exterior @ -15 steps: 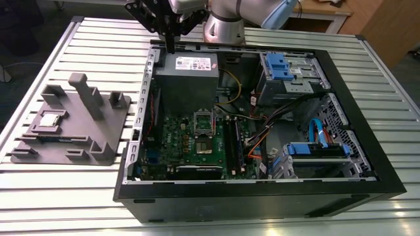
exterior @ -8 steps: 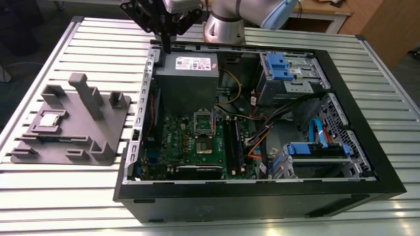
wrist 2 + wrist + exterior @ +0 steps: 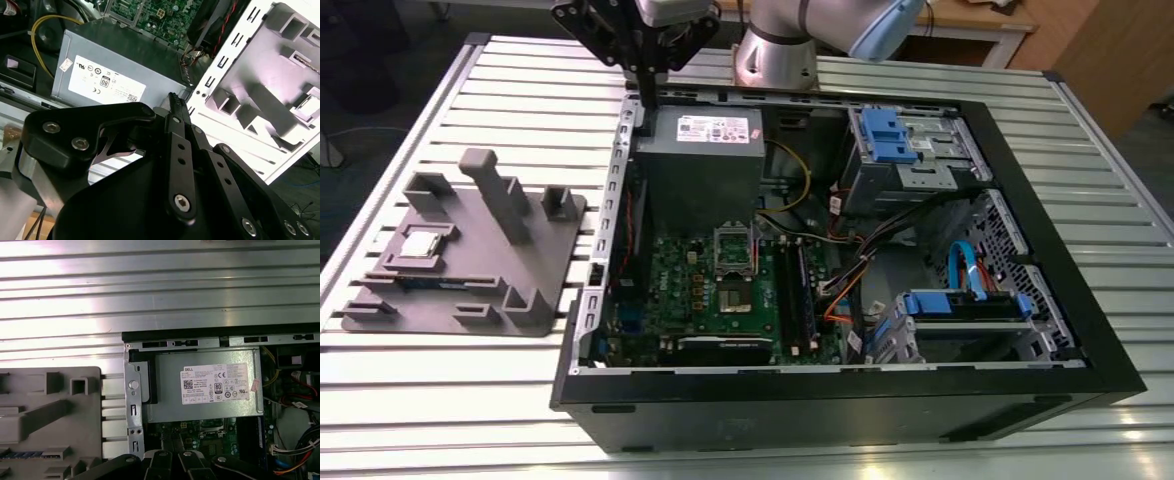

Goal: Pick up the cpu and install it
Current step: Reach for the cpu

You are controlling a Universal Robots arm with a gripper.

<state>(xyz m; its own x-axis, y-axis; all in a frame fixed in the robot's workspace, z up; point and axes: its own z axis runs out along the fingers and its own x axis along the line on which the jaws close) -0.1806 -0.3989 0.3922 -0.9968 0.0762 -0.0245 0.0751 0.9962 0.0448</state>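
The cpu (image 3: 424, 244), a small square chip with a silvery top, lies in a recess of the grey holder plate (image 3: 520, 270) on the table, at the exterior view's left of the computer case. My gripper (image 3: 646, 95) hangs high over the case's far corner by the grey power supply box (image 3: 700, 160), well away from the cpu. Its black fingers (image 3: 173, 107) meet at the tips with nothing between them. The empty processor socket (image 3: 735, 250) sits on the green motherboard (image 3: 707, 300) in the middle of the case.
The open black computer case (image 3: 1041, 300) fills the table's middle, with blue drive brackets (image 3: 894, 135), cables and long black memory sticks (image 3: 797, 290) inside. Upright posts (image 3: 487, 190) rise from the holder plate. The slatted metal table (image 3: 150, 290) surrounds both.
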